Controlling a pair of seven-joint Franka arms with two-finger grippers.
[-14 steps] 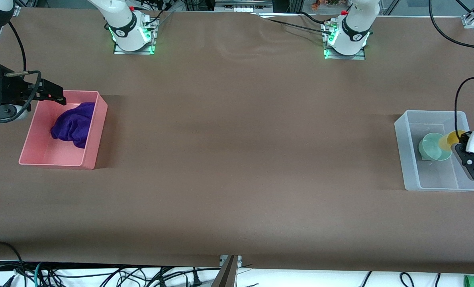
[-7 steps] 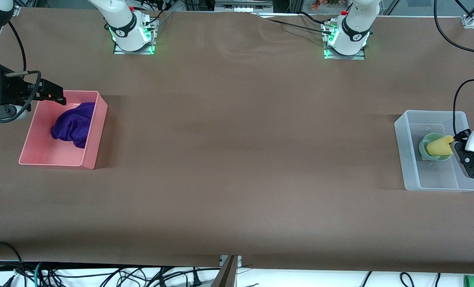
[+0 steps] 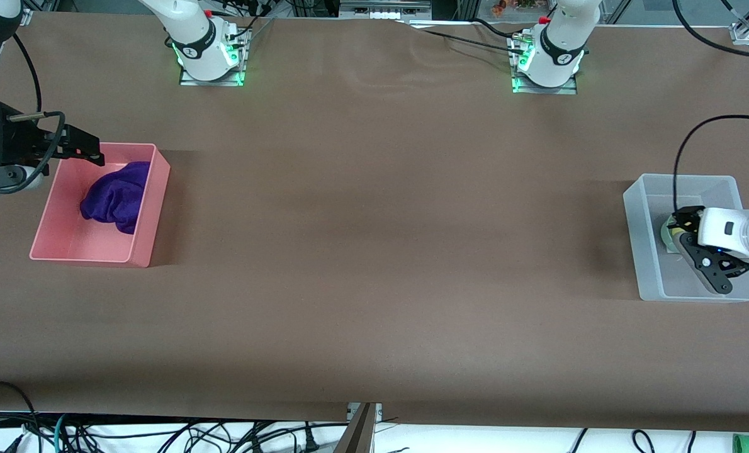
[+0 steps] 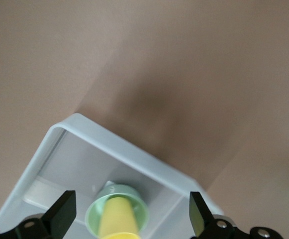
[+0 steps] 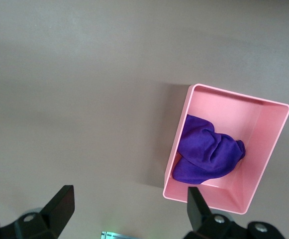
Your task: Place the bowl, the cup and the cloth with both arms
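cloth lay in pink bin — done | yellow cup sat in mint bowl inside clear bin | left gripper spread over it | right gripper spread, waiting — placing looked nearly finished

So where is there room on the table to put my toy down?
The big brown table stretch between the pink bin and the clear bin is bare. The pink bin has bare floor beside the cloth, with the right gripper at its rim. The clear bin is crowded: the cup sits in the bowl, the open left gripper over them.
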